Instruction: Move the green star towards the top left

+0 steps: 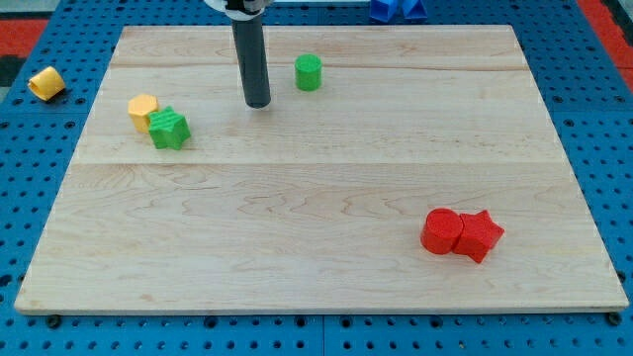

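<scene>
The green star (169, 129) lies on the wooden board (316, 267) at the view's left, touching a yellow block (143, 109) on its upper left side. My tip (257, 103) is a dark rod standing on the board to the right of the green star and a little higher in the view, about a star's width or two away from it. A green cylinder (309, 72) stands to the right of the rod, near the view's top.
A red cylinder (441, 231) and a red star (480, 235) sit touching at the view's lower right. A yellow block (45, 83) lies off the board at the upper left. A blue object (398, 9) sits beyond the top edge.
</scene>
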### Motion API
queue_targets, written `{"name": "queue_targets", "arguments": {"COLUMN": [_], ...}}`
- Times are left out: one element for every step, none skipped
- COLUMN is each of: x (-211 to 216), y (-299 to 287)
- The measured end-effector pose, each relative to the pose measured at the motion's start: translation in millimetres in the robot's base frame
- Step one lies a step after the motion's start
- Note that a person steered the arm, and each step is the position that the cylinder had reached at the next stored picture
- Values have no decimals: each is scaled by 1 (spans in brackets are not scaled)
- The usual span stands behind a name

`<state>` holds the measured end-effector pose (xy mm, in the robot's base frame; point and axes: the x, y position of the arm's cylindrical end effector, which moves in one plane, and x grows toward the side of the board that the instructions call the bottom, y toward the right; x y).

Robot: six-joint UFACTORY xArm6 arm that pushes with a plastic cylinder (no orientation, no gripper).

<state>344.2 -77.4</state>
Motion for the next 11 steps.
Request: {"name": "queue_targets", "arguments": {"x": [2, 44, 102, 98, 47, 37, 32, 69, 72, 12, -32], "y": [1, 1, -10, -75, -101, -100, -100, -101, -111, -112, -123]}}
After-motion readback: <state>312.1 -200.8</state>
